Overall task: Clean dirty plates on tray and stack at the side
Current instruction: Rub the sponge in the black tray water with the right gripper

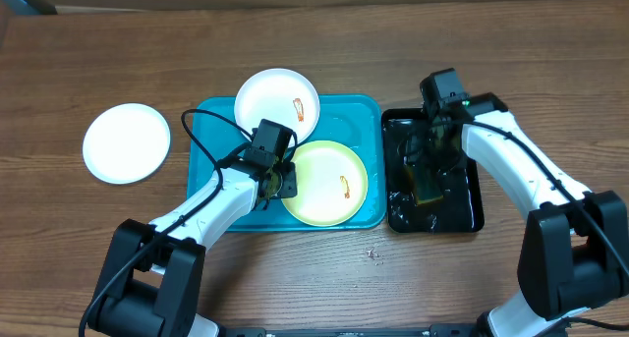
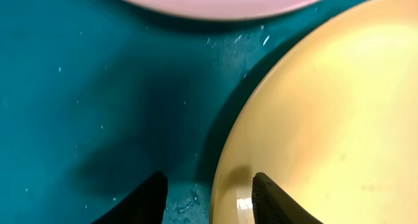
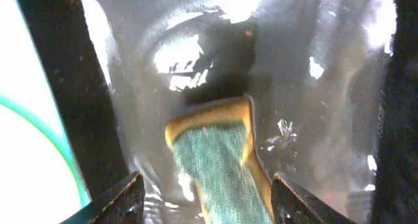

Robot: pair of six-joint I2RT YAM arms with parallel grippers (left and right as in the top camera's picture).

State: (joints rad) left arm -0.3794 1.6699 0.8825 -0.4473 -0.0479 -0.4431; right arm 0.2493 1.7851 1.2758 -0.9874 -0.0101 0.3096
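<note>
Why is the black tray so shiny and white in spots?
Right wrist view: light glares off the glossy black tray around the sponge. Overhead view: only small glints. Left wrist view: a soft shadow on the blue tray.

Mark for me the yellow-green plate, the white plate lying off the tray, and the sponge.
yellow-green plate [image 1: 322, 185]: overhead view, bare centre of its face.
white plate [image 1: 126, 142]: overhead view, centre of the one on the table.
sponge [image 3: 219, 162]: right wrist view, its green scrub face.
</note>
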